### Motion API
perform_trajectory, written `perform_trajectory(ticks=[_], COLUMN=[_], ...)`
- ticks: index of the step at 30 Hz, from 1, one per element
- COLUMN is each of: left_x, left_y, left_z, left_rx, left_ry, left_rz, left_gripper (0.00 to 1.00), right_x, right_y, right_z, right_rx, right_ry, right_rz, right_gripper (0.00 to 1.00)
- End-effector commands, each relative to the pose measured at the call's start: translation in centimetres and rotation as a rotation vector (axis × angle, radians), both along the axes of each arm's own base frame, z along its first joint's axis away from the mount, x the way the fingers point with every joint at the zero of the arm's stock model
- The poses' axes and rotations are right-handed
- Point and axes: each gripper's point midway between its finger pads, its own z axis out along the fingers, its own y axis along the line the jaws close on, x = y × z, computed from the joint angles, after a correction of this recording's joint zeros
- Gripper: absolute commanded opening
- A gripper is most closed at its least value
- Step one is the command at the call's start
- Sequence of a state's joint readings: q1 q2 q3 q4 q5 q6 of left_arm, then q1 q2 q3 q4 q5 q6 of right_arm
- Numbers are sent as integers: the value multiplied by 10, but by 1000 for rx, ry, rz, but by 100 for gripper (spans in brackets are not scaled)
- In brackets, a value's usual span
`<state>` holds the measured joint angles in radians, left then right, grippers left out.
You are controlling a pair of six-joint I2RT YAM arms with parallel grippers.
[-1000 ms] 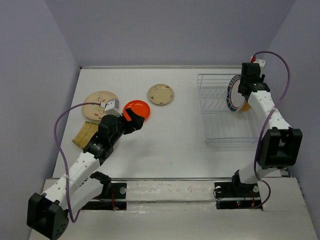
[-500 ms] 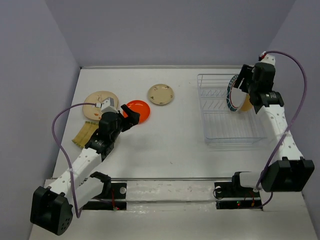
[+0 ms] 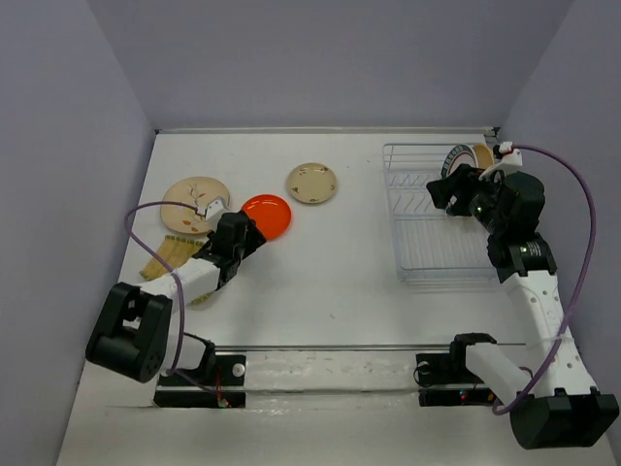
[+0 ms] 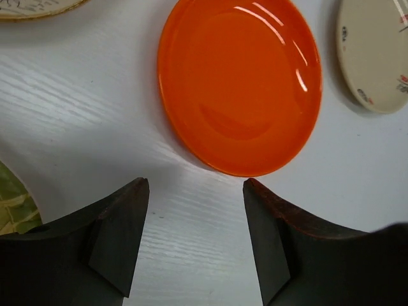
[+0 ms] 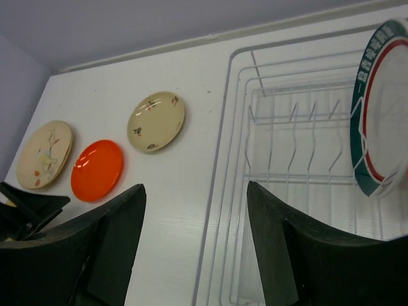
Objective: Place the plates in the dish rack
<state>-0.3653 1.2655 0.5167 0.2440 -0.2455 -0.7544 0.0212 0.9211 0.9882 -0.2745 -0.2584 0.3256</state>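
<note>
Gaping empty, left fingers (image 4: pixel 118 236) face the orange-red plate (image 4: pixel 239 83) just ahead; right fingers (image 5: pixel 111 248), also open, overlook the dish rack (image 5: pixel 293 146)

Robot lab test cell. White desk (image 3: pixel 330 282) boxed in by bare lavender walls (image 3: pixel 330 58). Left arm (image 3: pixel 189 282) and right arm (image 3: pixel 539 291) bolted to a base rail (image 3: pixel 330 371) at frame bottom. Exposed purple cable (image 3: pixel 590 228).

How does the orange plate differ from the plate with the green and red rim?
The orange plate lies flat on the table; the green-and-red-rimmed plate stands on edge in the dish rack. The orange plate is one solid colour; the green-and-red-rimmed plate is white with coloured bands. Both are round.
</note>
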Motion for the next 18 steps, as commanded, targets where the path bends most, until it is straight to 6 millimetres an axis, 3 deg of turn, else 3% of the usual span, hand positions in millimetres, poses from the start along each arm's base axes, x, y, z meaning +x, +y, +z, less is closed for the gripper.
perform_trajectory(ticks=[1, 14, 17, 18], left_x=[23, 58, 61, 62], left_y=[10, 3, 4, 4], left_z=[0, -22, -26, -24], left_rx=[15, 1, 8, 8], left_ry=[-32, -16, -17, -27], left_rz=[89, 128, 131, 129], left_gripper=[71, 63, 42, 28], right_x=[-16, -20, -21, -20], right_y=[22, 44, 54, 57], right_z=[16, -7, -16, -17], right_rx=[46, 95, 110, 109], right_ry=[-80, -33, -7, -5], right_rz=[118, 214, 248, 257], right_gripper=[70, 69, 69, 69])
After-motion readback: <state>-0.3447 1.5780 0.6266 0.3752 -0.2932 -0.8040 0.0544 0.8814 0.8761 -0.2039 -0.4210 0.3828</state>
